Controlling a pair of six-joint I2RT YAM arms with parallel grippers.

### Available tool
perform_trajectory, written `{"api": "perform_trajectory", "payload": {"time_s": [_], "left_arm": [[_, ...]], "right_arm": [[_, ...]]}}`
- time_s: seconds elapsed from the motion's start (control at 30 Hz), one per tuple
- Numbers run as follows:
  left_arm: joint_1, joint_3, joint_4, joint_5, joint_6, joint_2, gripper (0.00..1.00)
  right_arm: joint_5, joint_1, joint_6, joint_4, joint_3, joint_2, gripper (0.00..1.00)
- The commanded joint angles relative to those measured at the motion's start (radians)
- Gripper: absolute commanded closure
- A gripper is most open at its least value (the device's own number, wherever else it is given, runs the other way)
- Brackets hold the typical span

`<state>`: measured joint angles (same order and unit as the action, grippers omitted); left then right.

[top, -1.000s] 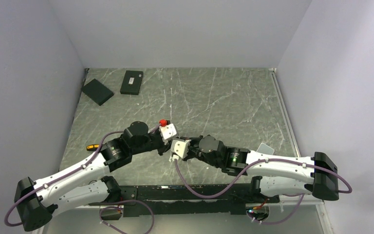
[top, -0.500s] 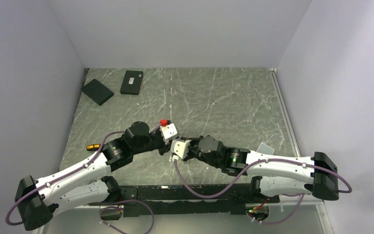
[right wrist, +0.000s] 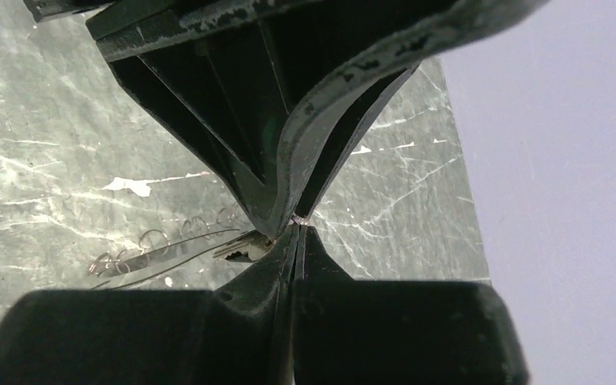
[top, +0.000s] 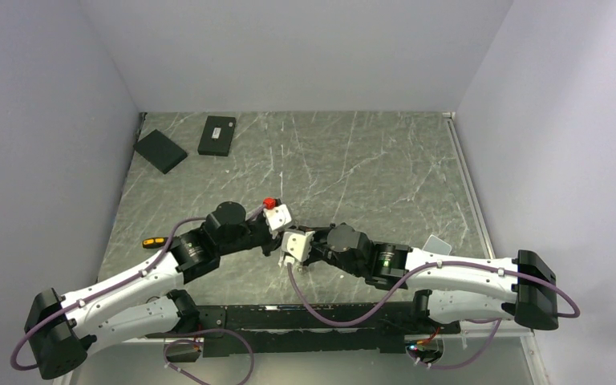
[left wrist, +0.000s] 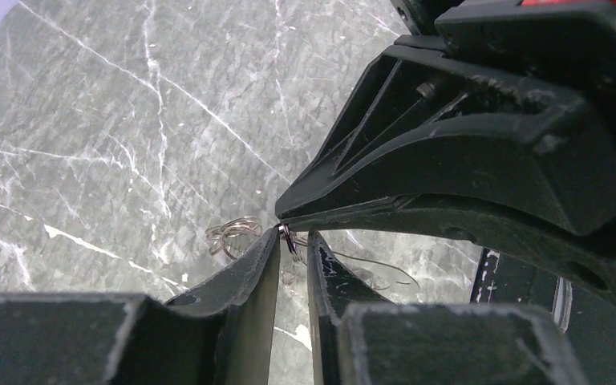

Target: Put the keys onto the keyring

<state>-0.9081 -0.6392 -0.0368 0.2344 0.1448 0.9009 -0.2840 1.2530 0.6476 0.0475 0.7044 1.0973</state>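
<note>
Grey surface [top: 369, 160], near edge: threading in hand. Right end effector [right wrist: 297, 233] pinched closed beside key [right wrist: 242, 248]; left end effector [left wrist: 293, 241] slightly parted, hold unclear. Next needs fine alignment onto keyring [right wrist: 152, 253].

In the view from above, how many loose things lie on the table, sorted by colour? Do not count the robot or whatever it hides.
black boxes: 2
yellow-and-black object: 1
pale grey flat piece: 1
Total: 4
</note>
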Motion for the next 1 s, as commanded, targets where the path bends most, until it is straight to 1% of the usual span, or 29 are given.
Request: {"api": "perform_trajectory", "payload": {"time_s": [0.0, 0.13, 0.27, 0.43, 0.5, 0.57, 0.6, 0.8, 0.83, 0.9, 0.97], "left_arm": [[-0.004, 0.04, 0.042, 0.019, 0.015, -0.005, 0.78], [-0.005, 0.065, 0.084, 0.009, 0.012, -0.055, 0.87], [-0.004, 0.073, 0.072, -0.001, 0.026, -0.087, 1.0], [-0.005, 0.087, 0.086, 0.001, 0.023, -0.118, 1.0], [-0.004, 0.086, 0.086, 0.015, 0.029, -0.121, 0.95], [-0.004, 0.084, 0.089, 0.026, 0.031, -0.122, 0.97], [-0.004, 0.083, 0.089, 0.028, 0.034, -0.123, 1.0], [-0.004, 0.112, 0.119, 0.013, 0.021, -0.168, 1.0], [-0.004, 0.121, 0.13, 0.013, 0.016, -0.182, 1.0], [-0.004, 0.149, 0.166, 0.015, 0.007, -0.218, 1.0], [-0.004, 0.174, 0.196, 0.025, -0.002, -0.261, 1.0]], "right_arm": [[0.011, 0.003, -0.058, 0.148, 0.001, -0.046, 1.0], [0.018, 0.002, -0.082, 0.184, -0.013, -0.068, 1.0], [0.033, -0.003, -0.1, 0.208, -0.025, -0.101, 1.0], [0.049, -0.006, -0.107, 0.202, -0.02, -0.103, 1.0], [0.057, -0.006, -0.11, 0.198, -0.017, -0.101, 1.0], [0.059, -0.007, -0.112, 0.192, -0.012, -0.095, 1.0], [0.058, -0.006, -0.113, 0.187, -0.01, -0.092, 1.0], [0.028, -0.027, -0.171, 0.233, -0.047, -0.105, 1.0], [0.046, -0.04, -0.192, 0.237, -0.053, -0.114, 0.98], [0.1, -0.08, -0.254, 0.239, -0.063, -0.141, 0.85], [0.205, -0.115, -0.299, 0.242, -0.078, -0.177, 0.77]]}}
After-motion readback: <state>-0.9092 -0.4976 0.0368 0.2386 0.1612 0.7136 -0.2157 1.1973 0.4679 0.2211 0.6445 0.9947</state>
